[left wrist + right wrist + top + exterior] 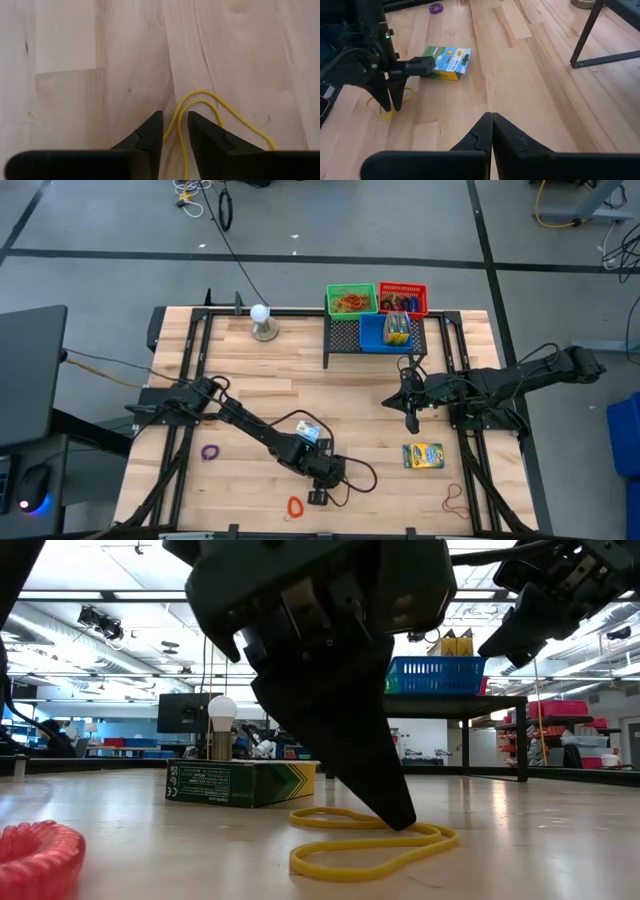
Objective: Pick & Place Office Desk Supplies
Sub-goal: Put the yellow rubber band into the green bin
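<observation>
A yellow rubber band (202, 95) lies flat on the table near its front edge. My left gripper (175, 119) is down on it, pointing steeply down and open by a narrow gap, with two of the band's strands running between the fingertips. Just behind it lies a flat green crayon box (447, 61), which also shows in the low view (240, 783). My right gripper (491, 118) hangs shut and holds nothing, above the table's right half (411, 420). A second crayon box (423, 456) lies near it. My left gripper's fingers (150, 131) stand on either side of two strands at one end of the band (181, 114), coming from above at a slant. A gap remains between them. Whether the pads touch the strands, I cannot tell. The band lies slack on the wood (370, 840).
A purple loop (210, 451), a red coiled loop (294, 506) and a thin reddish rubber band (455, 500) lie on the table. The black rack (345, 340) with green (352, 300), red (403, 298) and blue (375, 332) baskets stands at the far edge, a white bulb (262, 313) left of it.
</observation>
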Action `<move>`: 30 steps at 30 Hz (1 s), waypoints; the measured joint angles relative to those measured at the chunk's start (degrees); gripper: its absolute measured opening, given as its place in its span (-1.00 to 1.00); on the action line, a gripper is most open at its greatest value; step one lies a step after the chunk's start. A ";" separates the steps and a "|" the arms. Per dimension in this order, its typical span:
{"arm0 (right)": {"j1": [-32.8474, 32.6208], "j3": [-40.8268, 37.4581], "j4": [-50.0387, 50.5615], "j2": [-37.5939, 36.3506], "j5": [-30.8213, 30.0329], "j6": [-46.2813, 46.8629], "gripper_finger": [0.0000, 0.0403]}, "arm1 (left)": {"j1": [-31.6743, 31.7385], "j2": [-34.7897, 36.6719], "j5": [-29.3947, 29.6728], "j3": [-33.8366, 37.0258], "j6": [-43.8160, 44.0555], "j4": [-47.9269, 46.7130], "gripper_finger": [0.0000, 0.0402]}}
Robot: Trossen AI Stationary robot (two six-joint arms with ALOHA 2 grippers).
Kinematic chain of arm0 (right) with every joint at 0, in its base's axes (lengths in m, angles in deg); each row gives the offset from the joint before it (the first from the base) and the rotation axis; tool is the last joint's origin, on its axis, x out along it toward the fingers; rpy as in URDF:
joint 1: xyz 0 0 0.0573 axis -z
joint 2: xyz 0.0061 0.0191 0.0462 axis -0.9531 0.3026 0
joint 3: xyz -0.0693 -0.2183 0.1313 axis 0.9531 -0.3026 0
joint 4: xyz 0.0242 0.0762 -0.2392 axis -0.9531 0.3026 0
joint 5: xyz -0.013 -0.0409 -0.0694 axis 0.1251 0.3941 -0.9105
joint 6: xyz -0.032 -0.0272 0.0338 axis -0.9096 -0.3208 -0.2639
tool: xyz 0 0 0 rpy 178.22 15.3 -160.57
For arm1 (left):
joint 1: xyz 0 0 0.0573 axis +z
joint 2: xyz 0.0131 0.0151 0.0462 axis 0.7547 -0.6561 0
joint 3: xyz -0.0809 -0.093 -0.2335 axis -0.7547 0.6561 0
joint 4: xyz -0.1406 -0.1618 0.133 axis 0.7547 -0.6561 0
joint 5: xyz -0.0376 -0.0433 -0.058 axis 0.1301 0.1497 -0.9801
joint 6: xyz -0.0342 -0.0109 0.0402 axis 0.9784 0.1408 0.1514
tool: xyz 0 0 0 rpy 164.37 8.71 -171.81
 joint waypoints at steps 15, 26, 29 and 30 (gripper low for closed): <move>0.00 0.02 -1.86 0.00 -0.03 0.06 -0.95 | 0.57 0.18 -0.46 0.07 3.66 0.18 -0.98; -0.01 0.02 -7.59 0.00 -0.41 0.08 -0.95 | 2.18 9.60 7.07 0.20 7.55 -5.00 -0.98; -0.01 0.04 -9.01 0.00 -2.40 0.78 -0.95 | 2.16 13.97 10.27 0.21 7.78 -9.82 -0.99; -0.01 0.04 -9.90 0.02 -2.95 1.46 -0.95 | 2.14 15.46 11.28 0.20 7.71 -10.83 -0.99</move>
